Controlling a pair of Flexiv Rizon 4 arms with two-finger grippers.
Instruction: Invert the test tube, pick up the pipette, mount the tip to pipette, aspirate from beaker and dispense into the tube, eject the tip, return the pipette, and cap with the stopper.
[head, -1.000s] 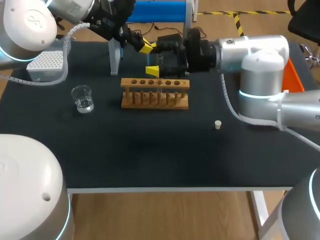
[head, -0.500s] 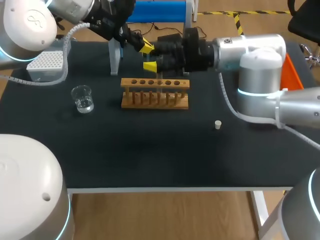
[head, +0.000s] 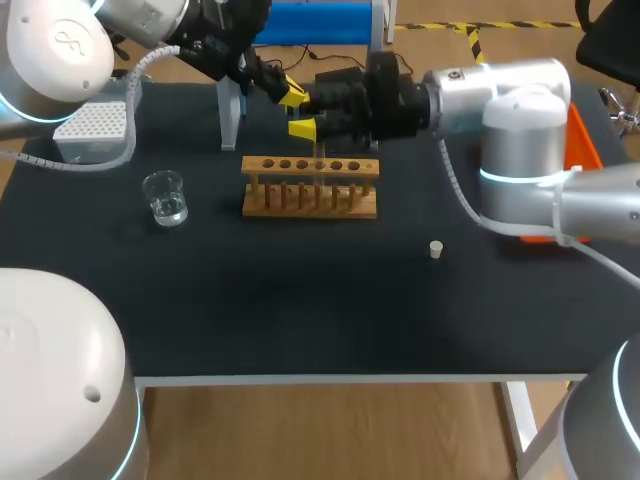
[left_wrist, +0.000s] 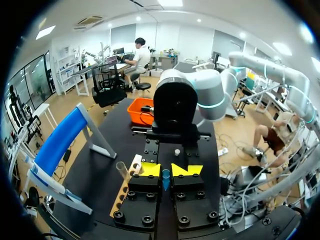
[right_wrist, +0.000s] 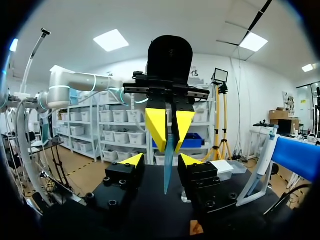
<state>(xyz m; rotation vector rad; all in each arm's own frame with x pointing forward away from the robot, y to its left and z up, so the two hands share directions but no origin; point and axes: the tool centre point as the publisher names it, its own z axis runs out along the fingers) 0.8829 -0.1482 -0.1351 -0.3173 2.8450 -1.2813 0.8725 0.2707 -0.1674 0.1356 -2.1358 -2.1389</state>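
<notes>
A wooden rack (head: 310, 186) stands mid-table, and a clear test tube (head: 320, 150) stands upright in it, also seen as the tube (left_wrist: 122, 170) beside my left gripper. My left gripper (head: 291, 96), (left_wrist: 165, 170) hovers behind the rack, shut on a thin bluish translucent piece (right_wrist: 168, 162). My right gripper (head: 304, 127), (right_wrist: 162, 161) faces it just above the rack, fingers apart and touching nothing. The bluish piece hangs in line with their gap. The beaker (head: 165, 197) sits at the left, and the white stopper (head: 436, 249) lies to the right. The pipette (right_wrist: 266, 149) is the bluish piece in my left gripper.
A white tip box (head: 93, 125) sits at the back left corner. An orange bin (head: 582, 150) shows behind my right arm. The two grippers are close together over the rack's back edge.
My right gripper has held its place above the rack, and its fingers have drawn closer together. The tube stays in the rack. My left arm has not moved.
</notes>
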